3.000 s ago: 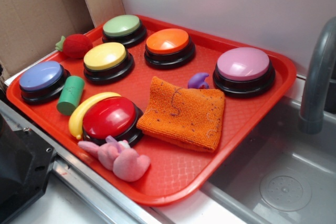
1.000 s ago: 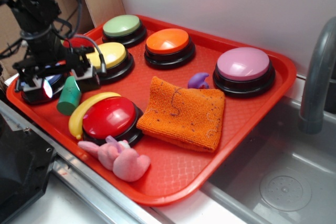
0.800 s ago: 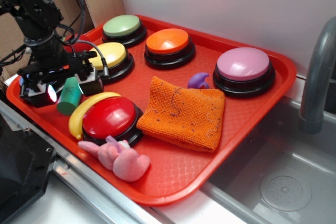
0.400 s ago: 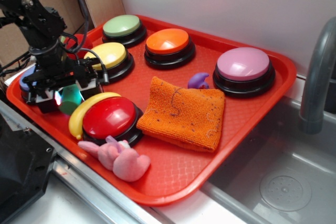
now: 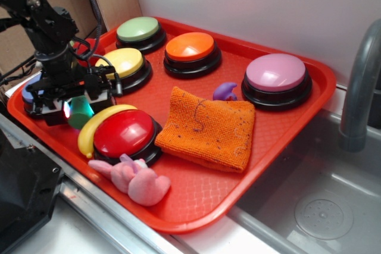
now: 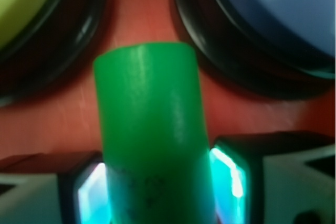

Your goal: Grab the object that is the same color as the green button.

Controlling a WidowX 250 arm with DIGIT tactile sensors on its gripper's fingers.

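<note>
Gripper (image 5: pixel 71 106) stood low on the tray (image 5: pixel 286 129), its two fingers (image 6: pixel 231 174) flanking a small green cylinder (image 6: pixel 149 129) and apparently touching it, seemingly light, rigid and smooth, best pinched across its round sides.

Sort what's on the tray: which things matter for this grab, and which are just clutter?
Job:
green cylinder
green button
gripper, straddling the cylinder

Clutter:
yellow button
orange button
pink button
red button
blue button
orange cloth
banana
pink plush toy
</note>
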